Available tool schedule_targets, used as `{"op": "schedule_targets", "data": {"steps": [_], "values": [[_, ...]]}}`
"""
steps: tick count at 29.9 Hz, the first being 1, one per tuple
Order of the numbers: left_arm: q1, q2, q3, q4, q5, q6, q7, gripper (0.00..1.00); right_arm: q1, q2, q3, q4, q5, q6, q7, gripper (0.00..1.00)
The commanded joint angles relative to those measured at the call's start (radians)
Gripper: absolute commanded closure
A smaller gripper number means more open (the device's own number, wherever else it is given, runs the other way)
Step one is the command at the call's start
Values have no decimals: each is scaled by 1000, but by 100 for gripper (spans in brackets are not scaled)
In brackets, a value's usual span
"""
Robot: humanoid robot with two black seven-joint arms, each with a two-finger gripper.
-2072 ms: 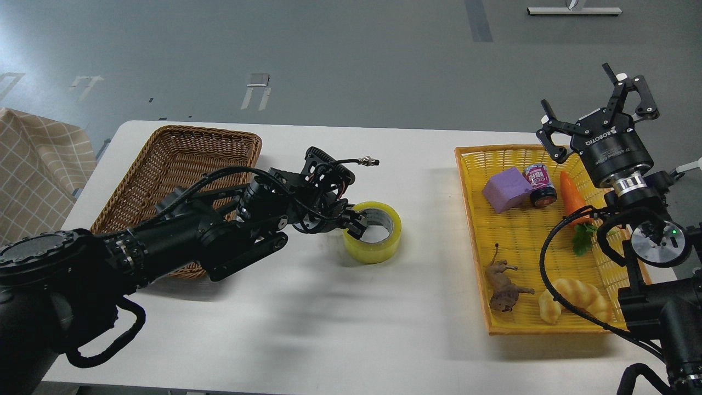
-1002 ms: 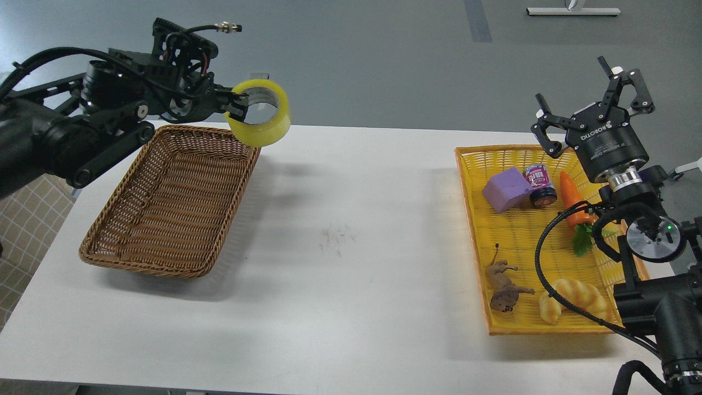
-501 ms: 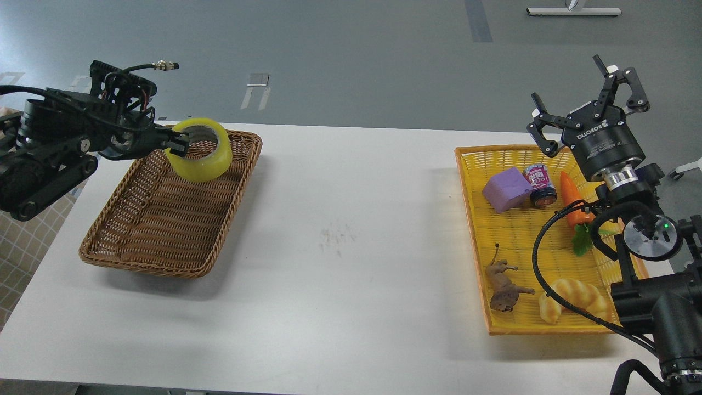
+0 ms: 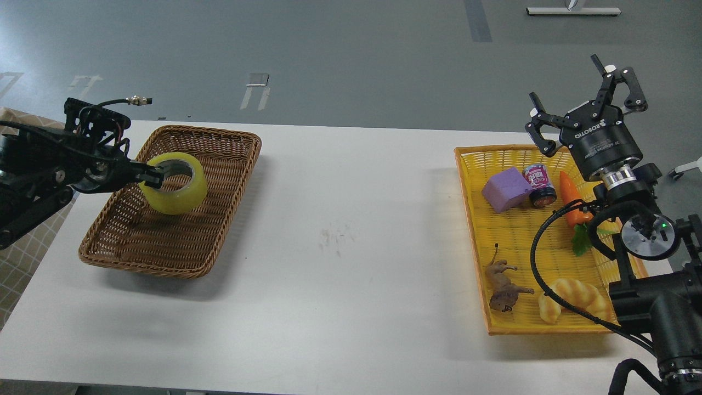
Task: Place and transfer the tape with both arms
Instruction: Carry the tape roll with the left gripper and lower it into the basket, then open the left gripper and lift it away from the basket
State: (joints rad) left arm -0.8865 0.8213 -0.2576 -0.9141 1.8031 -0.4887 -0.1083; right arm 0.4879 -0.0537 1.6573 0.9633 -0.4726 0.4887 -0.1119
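The yellow tape roll with its grey-white core is over the brown wicker basket at the table's left. My left gripper is shut on the roll's left wall, one finger inside the core. The roll is at the basket's middle; I cannot tell whether it touches the bottom. My right gripper is open and empty, held up above the far right corner of the yellow basket.
The yellow basket holds a purple block, a small jar, a toy carrot, a toy animal and a bread toy. A checked cloth lies at the left edge. The white table spans between the baskets.
My left gripper lifted the tape off the table's middle, carried it left over the brown basket and has lowered it towards the basket. The right gripper has drifted slightly up.
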Motion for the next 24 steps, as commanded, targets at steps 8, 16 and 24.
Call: {"op": "schedule_targets", "data": {"steps": [8,16,24], "values": [[32,-4,0,18,-2,12,-1,100,0,0,-1,0,0,0,0,0],[32,-7,-2,20,-30,27,21,40,0,0,1,-5,0,0,0,0],[31,-1,-2,17,-131,39,27,31,0,0,1,-5,0,0,0,0]]}}
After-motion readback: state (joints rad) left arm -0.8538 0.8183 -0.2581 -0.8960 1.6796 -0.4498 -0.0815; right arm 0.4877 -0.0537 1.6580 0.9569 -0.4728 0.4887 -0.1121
